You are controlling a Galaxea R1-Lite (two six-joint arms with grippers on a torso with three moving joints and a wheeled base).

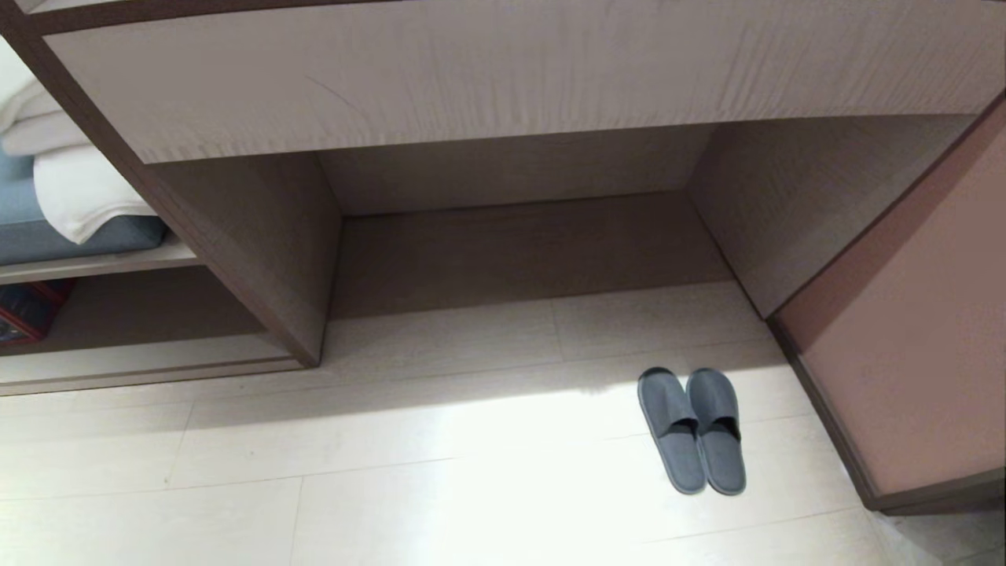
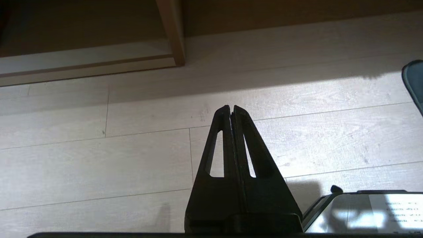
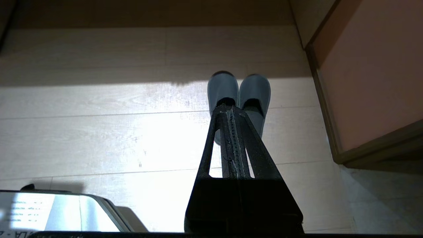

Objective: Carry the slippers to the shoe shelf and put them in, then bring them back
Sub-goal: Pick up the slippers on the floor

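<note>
Hiding slippers heels, right end effector

the slippers look like soft matt cloth, dark grey-blue, with a smooth, paler edge round the sole. the floor is pale wood-grain board, smooth with a light sheen where the light falls. the desk front and the shoe shelf show matt grey-brown wood grain. folded towels look like thick soft cloth. both grippers look like matt black plastic.
</note>
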